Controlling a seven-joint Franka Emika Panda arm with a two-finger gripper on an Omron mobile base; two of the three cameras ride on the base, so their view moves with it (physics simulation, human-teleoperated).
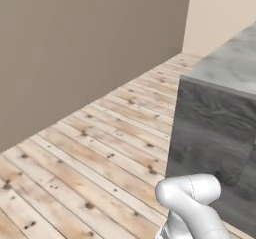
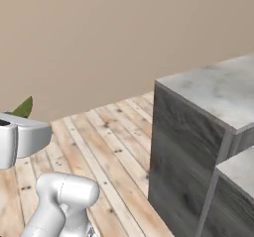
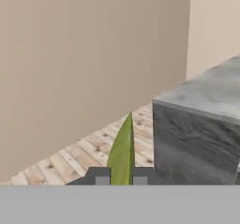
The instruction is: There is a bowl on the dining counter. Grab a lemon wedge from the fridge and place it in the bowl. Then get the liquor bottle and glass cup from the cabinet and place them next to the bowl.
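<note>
Clamped between the gripper (image 3: pixel 122 177) fingers, the lemon wedge (image 3: pixel 123 153) is riding toward the grey-topped counter (image 3: pixel 206 96), so fetching looks done, while bowl drop, bottle and cup are waiting.

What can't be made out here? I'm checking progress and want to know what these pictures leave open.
- Lemon wedge: hand view shows it edge-on, clamped in the shut gripper; its base is hidden between the fingers. In the right base view the hand covers all but its tip.
- Dining counter: cut off by the frame edge in every view, so whether anything stands further along it cannot be told.
</note>
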